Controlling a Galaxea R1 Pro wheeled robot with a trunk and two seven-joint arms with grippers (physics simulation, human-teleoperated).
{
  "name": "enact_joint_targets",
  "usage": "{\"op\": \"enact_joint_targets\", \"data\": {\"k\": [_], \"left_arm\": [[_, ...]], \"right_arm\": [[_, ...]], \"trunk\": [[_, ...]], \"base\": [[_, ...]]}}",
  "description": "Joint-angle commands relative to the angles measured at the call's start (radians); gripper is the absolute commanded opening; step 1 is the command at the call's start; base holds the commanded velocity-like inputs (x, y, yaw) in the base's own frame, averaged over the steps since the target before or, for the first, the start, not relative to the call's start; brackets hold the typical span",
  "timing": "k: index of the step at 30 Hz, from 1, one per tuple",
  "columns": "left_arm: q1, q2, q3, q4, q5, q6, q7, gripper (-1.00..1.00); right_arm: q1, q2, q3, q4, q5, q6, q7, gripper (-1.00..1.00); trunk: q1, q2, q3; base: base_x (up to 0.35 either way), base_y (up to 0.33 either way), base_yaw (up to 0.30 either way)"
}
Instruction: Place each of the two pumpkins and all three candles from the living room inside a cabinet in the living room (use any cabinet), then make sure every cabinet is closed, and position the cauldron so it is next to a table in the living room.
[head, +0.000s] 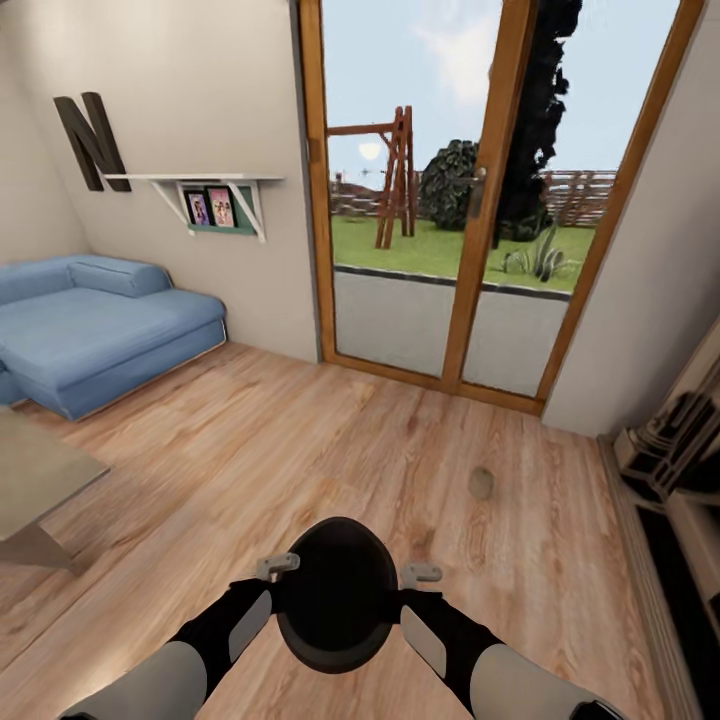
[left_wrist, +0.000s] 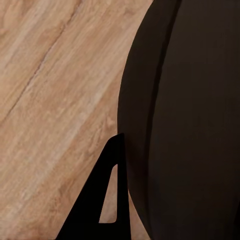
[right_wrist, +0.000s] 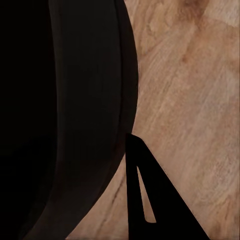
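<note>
1. Matte black and rounded, the football-sized cauldron (head: 338, 592) sits between our two forearms just ahead of us in the head view, its open mouth turned up toward the camera, so its axis runs roughly upright with a slight lean our way.
2. We see the left pincer (head: 279, 567) beside the pot's left flank and the right pincer (head: 420, 574) beside its right flank, each pale tip close against the black wall.
3. From the left wrist camera one black triangular finger (left_wrist: 107, 200) lies right at the cauldron's curved side (left_wrist: 185, 120); from the right wrist camera a matching finger (right_wrist: 150, 195) lies at the opposite side (right_wrist: 75, 115). The second finger of each pincer is hidden, so we cannot tell whether either is clenched or released.
4. Warm light-brown wooden plank floor (head: 300, 440) spreads under and around the pot.
5. On that floor, ahead and to the right of the cauldron and well apart from it, lies one short stubby olive-brown candle (head: 482, 483).
6. A grey-topped low table (head: 40, 475) juts in at the left edge, apart from the cauldron.
7. Further back left stands a blue sofa (head: 100, 330), with a white wall shelf (head: 200, 185) and a dark letter N (head: 92, 140) above it.
8. Straight ahead, a wooden-framed glass door (head: 470, 200) looks onto a lawn; dark furniture (head: 680, 440) lines the right edge.
</note>
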Motion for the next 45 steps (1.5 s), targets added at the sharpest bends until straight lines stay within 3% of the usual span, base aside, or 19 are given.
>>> {"op": "enact_joint_targets", "data": {"k": [1,28,45], "left_arm": [[-0.002,0.001,-0.005,-0.004,0.007,0.003,0.009,-1.00],[-0.002,0.001,-0.004,-0.004,0.007,0.003,0.009,-1.00],[-0.002,0.001,-0.003,-0.004,0.007,0.003,0.009,-1.00]], "right_arm": [[-0.001,-0.001,0.008,-0.002,-0.002,0.005,-0.010,-1.00],[-0.001,-0.001,0.008,-0.002,-0.002,0.005,-0.012,-1.00],[-0.001,-0.001,0.008,-0.002,-0.001,0.007,-0.013,-1.00]], "trunk": [[-0.001,-0.001,0.000],[-0.001,-0.001,0.022],[-0.001,-0.001,0.037]], "base": [[-0.307,-0.100,0.237],[-0.302,-0.099,0.237],[-0.079,-0.029,0.236]]}}
